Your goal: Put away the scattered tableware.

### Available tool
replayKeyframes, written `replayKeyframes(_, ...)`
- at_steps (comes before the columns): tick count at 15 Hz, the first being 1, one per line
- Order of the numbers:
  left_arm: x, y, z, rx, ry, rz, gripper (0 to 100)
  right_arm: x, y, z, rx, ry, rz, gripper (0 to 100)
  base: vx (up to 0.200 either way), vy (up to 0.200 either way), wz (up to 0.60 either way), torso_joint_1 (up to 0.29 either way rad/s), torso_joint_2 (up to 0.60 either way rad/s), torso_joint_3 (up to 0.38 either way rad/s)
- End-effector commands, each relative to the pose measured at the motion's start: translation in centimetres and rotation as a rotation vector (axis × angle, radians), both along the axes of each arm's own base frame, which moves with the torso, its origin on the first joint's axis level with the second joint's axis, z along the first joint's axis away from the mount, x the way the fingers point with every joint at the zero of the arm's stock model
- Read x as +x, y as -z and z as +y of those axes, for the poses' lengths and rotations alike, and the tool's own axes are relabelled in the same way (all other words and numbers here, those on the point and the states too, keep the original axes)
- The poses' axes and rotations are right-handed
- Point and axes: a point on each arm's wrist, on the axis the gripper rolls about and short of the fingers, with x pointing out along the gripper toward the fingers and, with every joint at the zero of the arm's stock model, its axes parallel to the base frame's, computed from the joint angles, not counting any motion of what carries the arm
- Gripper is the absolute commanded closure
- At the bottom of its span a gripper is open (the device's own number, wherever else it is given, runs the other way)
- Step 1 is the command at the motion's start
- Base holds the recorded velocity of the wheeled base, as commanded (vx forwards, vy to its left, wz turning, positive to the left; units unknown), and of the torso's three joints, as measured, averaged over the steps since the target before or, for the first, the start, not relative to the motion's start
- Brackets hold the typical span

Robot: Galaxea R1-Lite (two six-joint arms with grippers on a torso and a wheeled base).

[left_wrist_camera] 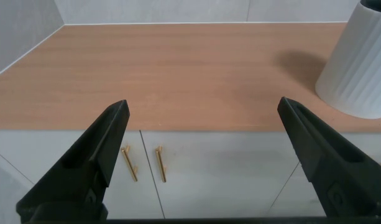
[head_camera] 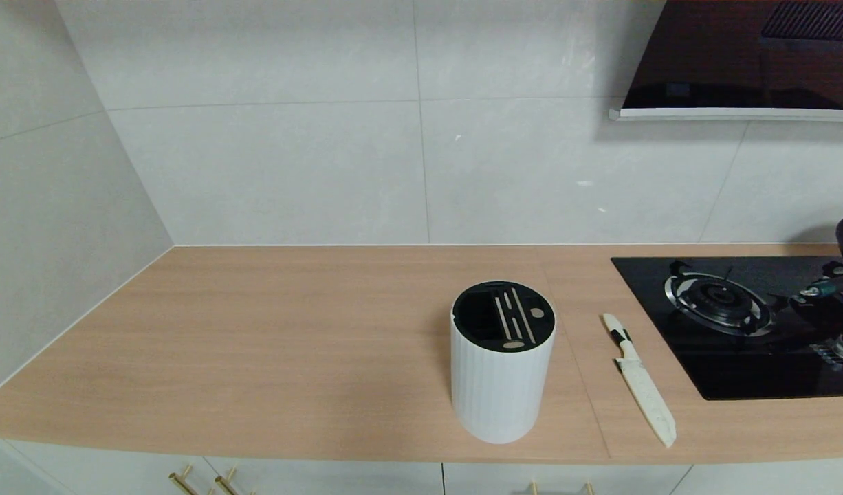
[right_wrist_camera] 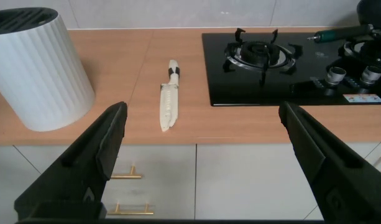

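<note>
We note the knife (head_camera: 636, 377) lies right of the holder (head_camera: 502, 364), long axis pointing away from our nearer right pincer (right_wrist_camera: 202, 112); it and the left pincer (left_wrist_camera: 202, 102) gape wide, empty.

The left gripper (left_wrist_camera: 202, 104) is formed of two matte black fingers (left_wrist_camera: 91, 165), each shaped as a broad wedge that narrows to a blunt tip, with flat faces and hard-edged facets. The right gripper (right_wrist_camera: 202, 108) is built alike: its fingers (right_wrist_camera: 321, 158) are black, angular and tapered, and a faint grey sheen is seen along their upper edges.
</note>
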Motion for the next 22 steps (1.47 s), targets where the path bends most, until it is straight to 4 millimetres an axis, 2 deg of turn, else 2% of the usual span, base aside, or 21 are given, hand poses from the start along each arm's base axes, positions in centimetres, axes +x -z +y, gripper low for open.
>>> replayKeyframes(1, 0.0, 0.0, 0.0, 0.0, 0.0, 0.0, 0, 0.0, 0.0, 0.0, 0.0, 0.0, 0.001, 0, 0.0, 0.0, 0.0, 0.0, 0.0, 0.0)
replayKeyframes(8, 0.0, 0.0, 0.0, 0.0, 0.0, -0.001, 0, 0.0, -0.2, 0.0, -0.006, 0.0, -0.013, 0, 0.0, 0.0, 0.0, 0.0, 0.0, 0.0)
replayKeyframes(9, 0.0, 0.0, 0.0, 0.0, 0.0, 0.0, 0, -0.8, -2.9, 0.0, 0.002, -0.011, -0.125, 0, 0.0, 0.0, 0.0, 0.0, 0.0, 0.0)
replayKeyframes(10, 0.0, 0.0, 0.0, 0.0, 0.0, 0.0, 0, -1.4, -4.8, 0.1, 0.007, -0.046, -0.167, 0, 0.0, 0.0, 0.0, 0.0, 0.0, 0.0)
replayKeyframes(12, 0.0, 0.0, 0.0, 0.0, 0.0, -0.001, 0, -0.7, -6.4, 0.2, 0.004, -0.116, -0.103, 0, 0.0, 0.0, 0.0, 0.0, 0.0, 0.0)
replayKeyframes(14, 0.0, 0.0, 0.0, 0.0, 0.0, -0.001, 0, 1.4, -7.6, 0.4, 0.01, -0.171, 0.026, 0, 0.0, 0.0, 0.0, 0.0, 0.0, 0.0)
replayKeyframes(16, 0.0, 0.0, 0.0, 0.0, 0.0, 0.0, 0, 4.6, -8.5, 0.6, 0.031, -0.284, 0.203, 0, 0.0, 0.0, 0.0, 0.0, 0.0, 0.0)
replayKeyframes(19, 0.0, 0.0, 0.0, 0.0, 0.0, -0.001, 0, 8.8, -9.0, 0.9, 0.082, -0.318, 0.394, 0, 0.0, 0.0, 0.0, 0.0, 0.0, 0.0)
replayKeyframes(20, 0.0, 0.0, 0.0, 0.0, 0.0, 0.0, 0, 11.5, -9.1, 1.2, 0.086, -0.316, 0.495, 0, 0.0, 0.0, 0.0, 0.0, 0.0, 0.0)
replayKeyframes(22, 0.0, 0.0, 0.0, 0.0, 0.0, 0.0, 0, 15.6, -8.9, 1.7, 0.115, -0.303, 0.57, 0, 0.0, 0.0, 0.0, 0.0, 0.0, 0.0)
